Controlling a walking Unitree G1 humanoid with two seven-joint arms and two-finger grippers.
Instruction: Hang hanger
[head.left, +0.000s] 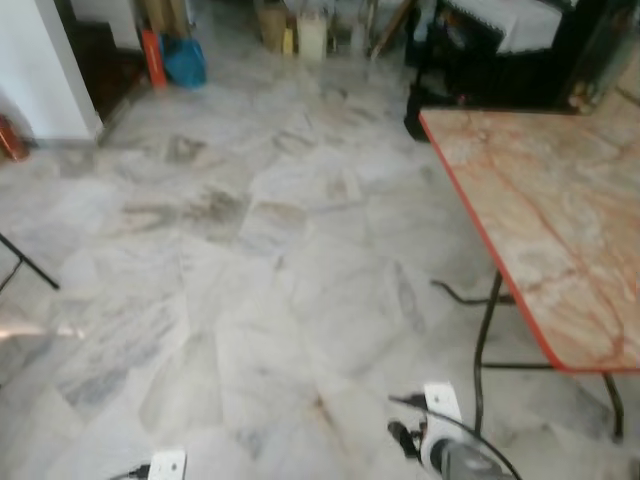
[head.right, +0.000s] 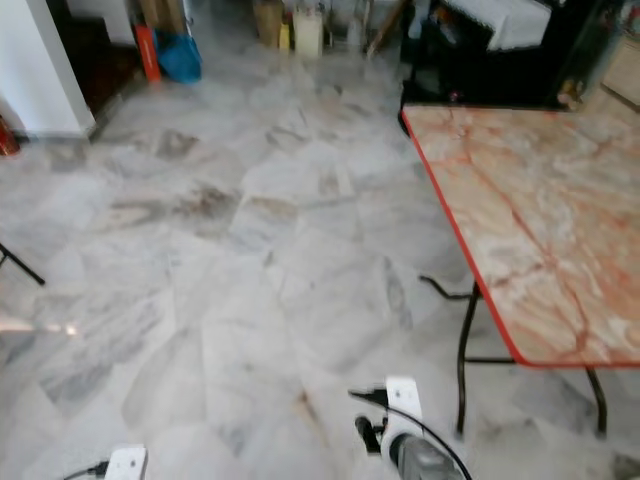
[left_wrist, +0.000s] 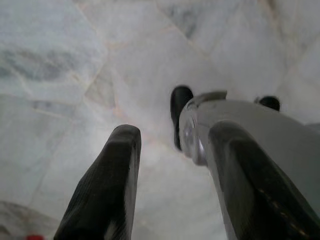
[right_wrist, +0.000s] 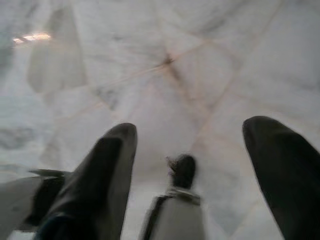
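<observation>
Two grippers are moving, fingers spread wide, holding nothing: left gripper (left_wrist: 170, 185), right gripper (right_wrist: 200, 175). Grey marble floor (head.left: 250, 250) everywhere; red-edged, pink-veined folding table (head.left: 560, 220) at three o'clock. Hanger unseen.

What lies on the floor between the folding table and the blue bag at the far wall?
Bare marble floor between the table and the blue bag, seen in both eye views.
</observation>
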